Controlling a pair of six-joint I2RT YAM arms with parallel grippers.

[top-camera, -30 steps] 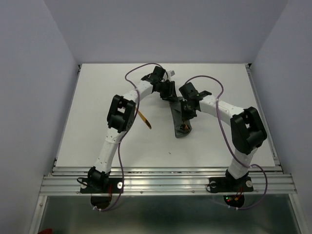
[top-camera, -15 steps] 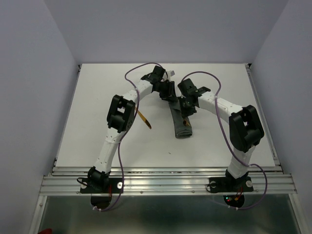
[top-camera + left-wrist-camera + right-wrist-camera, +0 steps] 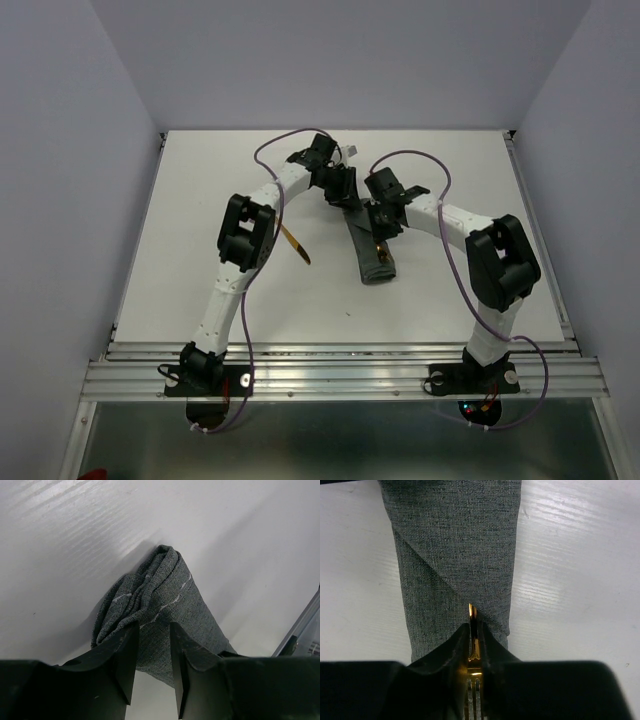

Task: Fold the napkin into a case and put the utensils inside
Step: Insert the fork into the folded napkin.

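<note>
Right tool (image 3: 473, 632) gripping utensil (image 3: 472, 614) edge-on, tip lying over case (image 3: 455, 540) just ahead of tool. Left tool (image 3: 151, 632) pinching bunched case end in jaws. Second utensil (image 3: 296, 244) lying on bench (image 3: 200, 200), well left of both tools.

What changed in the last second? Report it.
The right claw shifted only slightly over the case, the fork still in its jaws. The left claw stayed at the case's far end, and the second utensil lay unmoved.
</note>
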